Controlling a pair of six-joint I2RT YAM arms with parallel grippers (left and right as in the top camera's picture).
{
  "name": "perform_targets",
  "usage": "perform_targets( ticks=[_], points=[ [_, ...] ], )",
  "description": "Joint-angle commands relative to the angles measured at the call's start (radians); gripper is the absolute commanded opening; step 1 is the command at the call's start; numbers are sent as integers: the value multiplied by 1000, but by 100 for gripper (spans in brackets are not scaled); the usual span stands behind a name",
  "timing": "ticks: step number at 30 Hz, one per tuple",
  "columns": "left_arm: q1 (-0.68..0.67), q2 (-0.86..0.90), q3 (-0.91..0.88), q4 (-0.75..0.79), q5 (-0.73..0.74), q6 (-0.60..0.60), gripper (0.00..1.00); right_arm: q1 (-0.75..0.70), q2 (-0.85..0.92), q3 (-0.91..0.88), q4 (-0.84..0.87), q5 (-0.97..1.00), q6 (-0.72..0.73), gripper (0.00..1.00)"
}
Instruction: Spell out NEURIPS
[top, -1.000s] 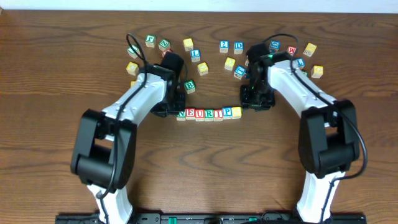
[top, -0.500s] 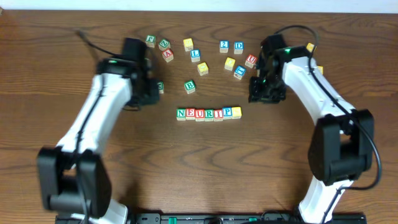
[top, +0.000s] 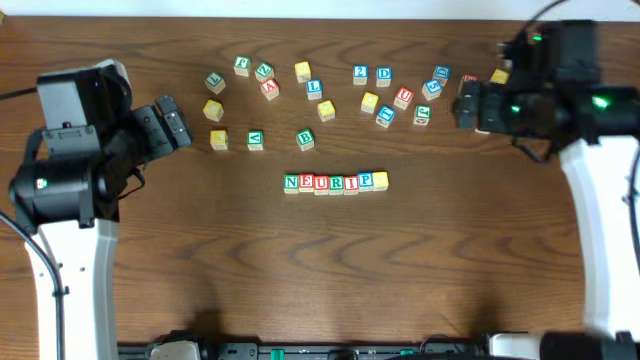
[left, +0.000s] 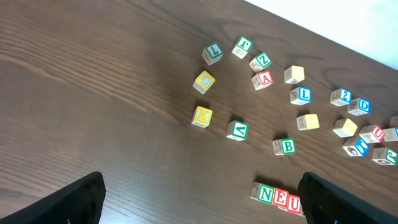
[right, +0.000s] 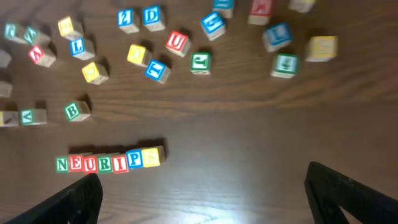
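Note:
Small wooden cubes lie in one row (top: 335, 182) mid-table and read N (top: 291, 182), E, U, R, I, P (top: 366, 181), ending with a yellow-faced cube (top: 380, 180). My left gripper (top: 174, 122) hovers high at the far left, well away from the row, open and empty. My right gripper (top: 468, 105) hovers at the back right, also open and empty. The left wrist view shows only the row's start, N (left: 266, 194), E and U, beside the right-hand finger of the left gripper (left: 202, 208). In the right wrist view the whole row (right: 109, 163) lies upper left of the right gripper (right: 205, 202).
Several loose lettered cubes are scattered in an arc behind the row, among them a green B (top: 305, 139), a blue L (top: 314, 88), a blue 2 (top: 360, 74), a blue D (top: 384, 75) and a yellow K (left: 201, 116). The table's far edge (left: 348, 25) runs just behind them.
Both arms have pulled away from the ends of the row, out to the sides and upward. Both grippers have opened wide. The row has stayed in place.

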Motion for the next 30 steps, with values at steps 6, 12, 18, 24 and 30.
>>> perform_targets(
  ticks=[6,12,18,24,30],
  points=[
    [5,-8,11,-6,6,5,97,-11,-83,14,-14,13,-12,99],
    [5,-4,11,-6,6,5,98,-11,-82,14,-47,15,-14,99],
    [5,-4,11,-6,6,5,98,-10,-84,14,-8,10,-16,99],
    [5,-4,11,-6,6,5,98,-12,-92,0,87,40,-58,99],
    [5,-4,11,-5,6,5,98,-12,-249,-197,379,39,-168,99]
  ],
)
